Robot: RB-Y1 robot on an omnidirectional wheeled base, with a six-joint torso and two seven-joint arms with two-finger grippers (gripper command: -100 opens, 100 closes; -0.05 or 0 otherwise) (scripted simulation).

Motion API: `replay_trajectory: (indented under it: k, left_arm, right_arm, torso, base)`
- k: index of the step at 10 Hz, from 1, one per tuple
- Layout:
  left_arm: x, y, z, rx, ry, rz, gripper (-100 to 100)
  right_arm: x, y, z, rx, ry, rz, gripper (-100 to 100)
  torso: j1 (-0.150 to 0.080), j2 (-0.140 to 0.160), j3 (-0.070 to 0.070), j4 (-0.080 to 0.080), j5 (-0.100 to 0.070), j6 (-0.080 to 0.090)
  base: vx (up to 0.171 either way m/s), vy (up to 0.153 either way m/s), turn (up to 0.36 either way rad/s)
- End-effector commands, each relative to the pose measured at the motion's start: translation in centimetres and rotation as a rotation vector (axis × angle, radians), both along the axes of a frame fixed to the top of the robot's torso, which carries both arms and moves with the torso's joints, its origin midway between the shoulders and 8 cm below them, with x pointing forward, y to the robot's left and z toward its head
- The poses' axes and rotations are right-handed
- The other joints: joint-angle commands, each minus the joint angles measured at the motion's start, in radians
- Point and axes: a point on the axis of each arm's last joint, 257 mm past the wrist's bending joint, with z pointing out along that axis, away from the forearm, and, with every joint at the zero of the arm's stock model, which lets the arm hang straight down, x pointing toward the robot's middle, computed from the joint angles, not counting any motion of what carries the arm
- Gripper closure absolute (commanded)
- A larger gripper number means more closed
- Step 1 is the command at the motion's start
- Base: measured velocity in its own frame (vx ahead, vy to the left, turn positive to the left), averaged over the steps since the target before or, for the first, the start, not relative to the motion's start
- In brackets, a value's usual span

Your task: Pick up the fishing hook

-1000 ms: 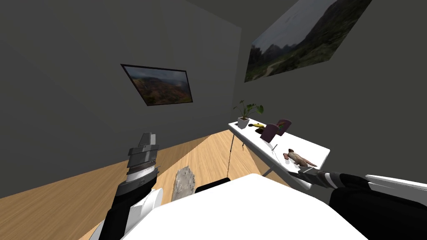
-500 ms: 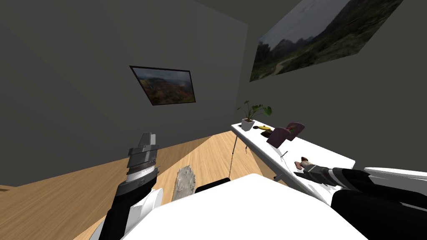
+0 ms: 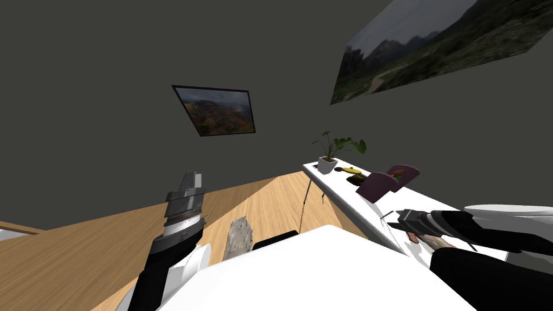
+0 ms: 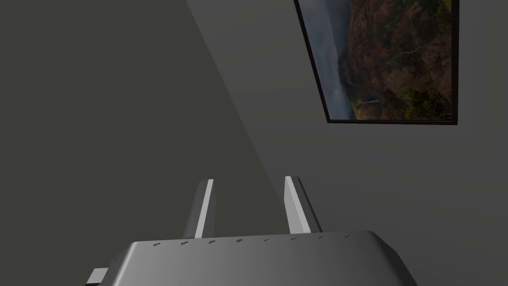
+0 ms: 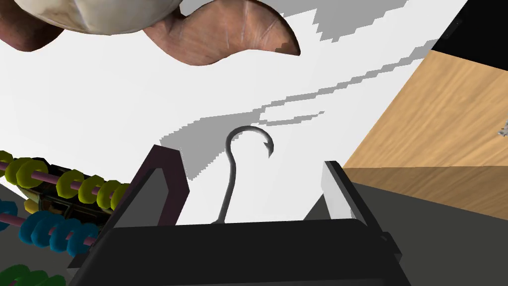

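Note:
The fishing hook (image 5: 232,171) is thin and grey. It lies flat on the white table (image 5: 99,114) with its barbed bend pointing away from my hand. My right gripper (image 5: 243,171) is open low over the table, and the hook's shank runs between the two fingers without touching either. In the head view, the right gripper (image 3: 394,220) reaches over the table (image 3: 345,200) near its front edge. My left gripper (image 4: 250,179) is raised at my left side (image 3: 190,177), its fingers a little apart with nothing between them.
A brown animal figure (image 5: 223,35) lies just beyond the hook. An abacus (image 5: 49,198) with yellow and blue beads and purple ends (image 3: 378,184) stands beside the gripper. A potted plant (image 3: 332,151) sits at the table's far end. A grey rock-like lump (image 3: 239,235) rests on the wooden floor.
My head view has swung, so the table sits further right in the picture. My right hand has moved along the table, past the brown figure, to the hook. The left arm has stayed put.

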Motion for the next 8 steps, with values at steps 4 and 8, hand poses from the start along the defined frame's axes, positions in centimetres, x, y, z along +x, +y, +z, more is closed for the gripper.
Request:
replay_trajectory:
  k: [4, 8]
  left_arm:
    - [0.0, 0.0, 0.0, 0.000, 0.000, 0.000, 0]
    - [0.0, 0.0, 0.0, 0.000, 0.000, 0.000, 0]
  right_arm:
    - [-0.9, -0.1, -0.4, -0.009, 0.015, 0.001, -100]
    - [-2.3, 0.3, -1.6, -0.007, 0.014, -0.017, -100]
  torso:
    - [0.003, 0.005, 0.003, 0.001, 0.001, 0.001]
    - [0.001, 0.003, 0.002, 0.001, 0.000, 0.001]
  base:
    - [0.023, -0.020, 0.049]
    - [0.031, -0.032, 0.061]
